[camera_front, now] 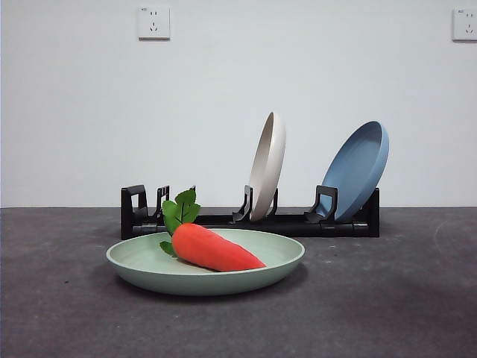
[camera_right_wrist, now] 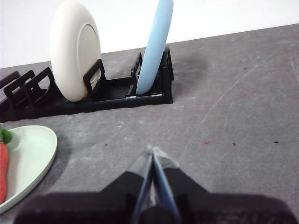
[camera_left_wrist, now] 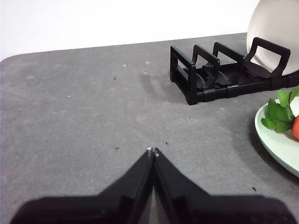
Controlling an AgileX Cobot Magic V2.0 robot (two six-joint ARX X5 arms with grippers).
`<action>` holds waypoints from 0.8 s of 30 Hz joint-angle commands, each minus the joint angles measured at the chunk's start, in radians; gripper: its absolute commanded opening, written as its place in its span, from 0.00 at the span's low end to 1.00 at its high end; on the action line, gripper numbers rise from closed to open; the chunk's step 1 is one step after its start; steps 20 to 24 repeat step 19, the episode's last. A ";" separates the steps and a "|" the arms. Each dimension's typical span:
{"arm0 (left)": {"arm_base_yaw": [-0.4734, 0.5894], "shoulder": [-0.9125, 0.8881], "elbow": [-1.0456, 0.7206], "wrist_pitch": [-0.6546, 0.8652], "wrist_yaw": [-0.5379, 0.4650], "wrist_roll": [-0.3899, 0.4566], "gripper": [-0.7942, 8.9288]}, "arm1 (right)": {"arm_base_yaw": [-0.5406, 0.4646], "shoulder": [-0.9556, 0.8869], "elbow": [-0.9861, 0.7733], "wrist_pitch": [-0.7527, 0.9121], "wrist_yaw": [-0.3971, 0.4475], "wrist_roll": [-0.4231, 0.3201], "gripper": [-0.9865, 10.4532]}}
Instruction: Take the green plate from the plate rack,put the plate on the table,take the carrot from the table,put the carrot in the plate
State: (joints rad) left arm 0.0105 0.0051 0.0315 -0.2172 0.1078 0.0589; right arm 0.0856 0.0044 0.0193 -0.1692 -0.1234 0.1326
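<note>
The green plate (camera_front: 141,263) lies flat on the dark grey table (camera_front: 387,298) in front of the plate rack (camera_front: 216,220). The carrot (camera_front: 216,248) lies in the plate, green leaves toward the rack. Neither gripper shows in the front view. My left gripper (camera_left_wrist: 153,150) is shut and empty above bare table, off the side of the rack's empty end (camera_left_wrist: 196,79); the plate's rim (camera_left_wrist: 275,140) and carrot leaves (camera_left_wrist: 279,112) show at the edge. My right gripper (camera_right_wrist: 153,150) is shut and empty, apart from the plate (camera_right_wrist: 32,154) and carrot (camera_right_wrist: 3,170).
A cream plate (camera_front: 267,165) and a blue plate (camera_front: 358,170) stand upright in the rack; they also show in the right wrist view, cream (camera_right_wrist: 74,56) and blue (camera_right_wrist: 156,44). A white wall with two sockets stands behind the table.
</note>
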 commanded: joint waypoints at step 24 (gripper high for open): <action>0.003 -0.003 -0.012 -0.001 0.000 -0.008 0.08 | 0.002 -0.003 -0.013 -0.005 0.000 0.008 0.09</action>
